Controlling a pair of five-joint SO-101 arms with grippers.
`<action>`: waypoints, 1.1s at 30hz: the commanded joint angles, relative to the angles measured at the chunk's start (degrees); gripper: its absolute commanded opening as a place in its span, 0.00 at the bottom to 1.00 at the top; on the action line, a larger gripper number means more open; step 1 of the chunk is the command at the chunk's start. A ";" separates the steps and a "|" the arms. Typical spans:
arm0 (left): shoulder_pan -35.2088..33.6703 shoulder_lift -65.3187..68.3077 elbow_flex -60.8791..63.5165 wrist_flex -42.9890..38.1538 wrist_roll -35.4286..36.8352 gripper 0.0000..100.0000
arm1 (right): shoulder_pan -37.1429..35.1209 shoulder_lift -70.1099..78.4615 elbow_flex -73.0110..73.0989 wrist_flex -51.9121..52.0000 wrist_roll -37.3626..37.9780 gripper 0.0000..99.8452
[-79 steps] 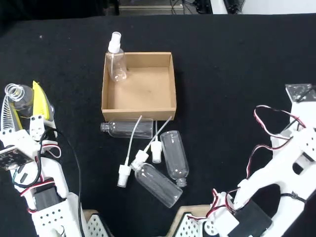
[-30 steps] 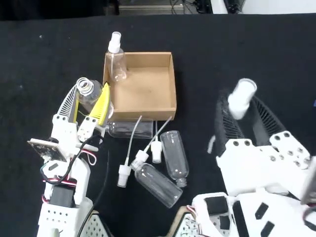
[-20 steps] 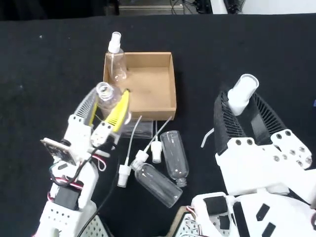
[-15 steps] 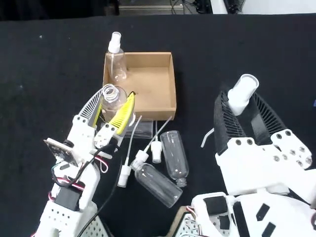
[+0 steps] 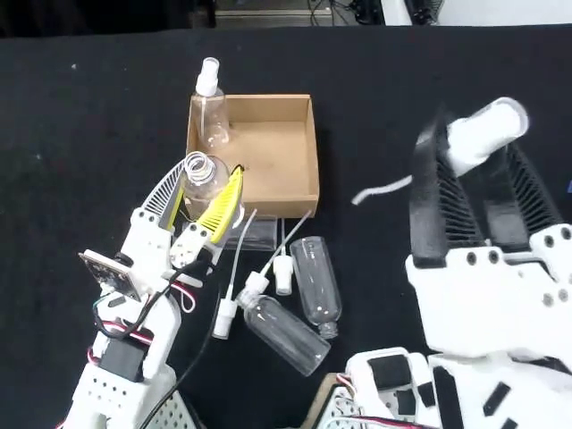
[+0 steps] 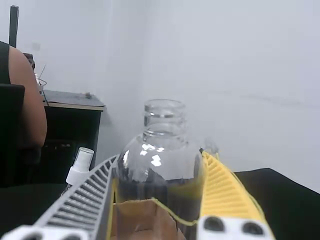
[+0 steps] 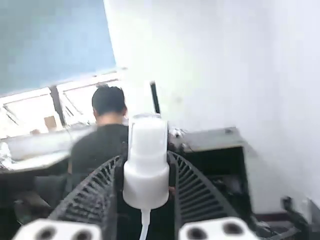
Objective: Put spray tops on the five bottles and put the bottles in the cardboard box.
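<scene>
The left gripper (image 5: 204, 175) is hanging over the table (image 5: 80, 98) at the near left corner of the box (image 5: 253, 202). Its two fingers, one grey and one yellow, are clamping the held bottle (image 5: 206, 186) by the body, one on each side. The bottle is standing upright with its neck open at the top and no spray top on it. In the left wrist view the bottle is filling the gap between the fingers and touching both.

The box is sitting open on the table, left of centre. The capped bottle (image 5: 213, 121) is standing in its far left corner with its spray top on.

Three loose bottles (image 5: 315, 284) are lying on their sides in front of the box. One is lying along the near wall, just beside it, with its left end hidden by the left gripper. The other two are lying nearer the arms, angled toward each other. Their near ends are meeting or nearly meeting; which one cannot be told. Three loose tops (image 5: 224, 316) are lying left of and between these two bottles, with their thin tubes pointing toward the box.

The right gripper (image 5: 474, 134) is hanging over the right side of the table, well apart from the box. Its black fingers are pinching the held top (image 5: 493, 120), whose white head is sticking out past the fingertips. The top's tube is trailing out to the left.
</scene>
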State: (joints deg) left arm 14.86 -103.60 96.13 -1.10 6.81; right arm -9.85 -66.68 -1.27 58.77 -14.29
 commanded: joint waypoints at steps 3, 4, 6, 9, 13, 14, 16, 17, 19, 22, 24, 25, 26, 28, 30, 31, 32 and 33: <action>0.66 -0.88 1.27 -0.35 0.44 0.03 | -13.98 10.07 -1.98 -8.97 -0.88 0.01; 0.66 -0.88 1.27 -0.35 0.44 0.03 | -17.05 11.38 -2.07 -10.73 -0.88 0.01; 0.66 -0.88 1.27 -0.35 0.44 0.03 | -22.07 13.85 -2.33 -13.54 -0.88 0.01; 0.66 -0.88 1.27 -0.35 0.44 0.03 | -26.55 17.36 -2.24 -16.18 0.53 0.01; 0.66 -0.88 1.27 -0.35 0.44 0.03 | -30.68 23.69 -2.24 -18.99 9.32 0.01; 0.66 -0.88 1.27 -0.35 0.44 0.03 | -31.38 25.19 -2.42 -19.60 11.34 0.01; 0.66 -0.88 1.27 -0.35 0.44 0.03 | -32.97 27.47 -2.42 -20.75 13.63 0.01; 0.66 -0.88 1.27 -0.35 0.44 0.03 | -33.67 28.26 -2.42 -21.19 14.42 0.01; 0.66 -0.88 1.27 -0.35 0.44 0.03 | -34.37 29.49 -2.42 -22.42 15.03 0.01; 0.66 -0.88 1.27 -0.35 0.44 0.03 | -34.37 30.37 -2.51 -25.67 15.91 0.01; 0.66 -0.88 1.27 -0.35 0.44 0.03 | -34.29 30.99 -2.07 -27.43 17.58 0.01; 0.66 -0.88 1.27 -0.35 0.44 0.03 | -34.29 31.60 -1.98 -27.60 18.29 0.01; 0.66 -0.88 1.27 -0.35 0.44 0.03 | -34.29 32.40 -1.98 -27.43 18.81 0.01; 0.66 -0.88 1.27 -0.35 0.44 0.03 | -34.20 33.27 -2.07 -27.43 19.69 0.01; 0.66 -0.88 1.27 -0.35 0.44 0.03 | -34.20 33.36 -1.98 -27.25 19.60 0.01; 0.66 -0.88 1.27 -0.35 0.44 0.03 | -34.20 33.36 -1.98 -26.55 19.52 0.01; 0.66 -0.88 1.27 -0.35 0.44 0.03 | -34.29 33.45 -1.98 -25.23 19.52 0.01; 0.66 -0.88 1.27 -0.35 0.44 0.03 | -34.37 33.54 -1.98 -23.74 19.52 0.01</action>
State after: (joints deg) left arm 14.86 -103.60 96.13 -1.10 6.81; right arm -43.34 -33.27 -1.54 33.10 4.79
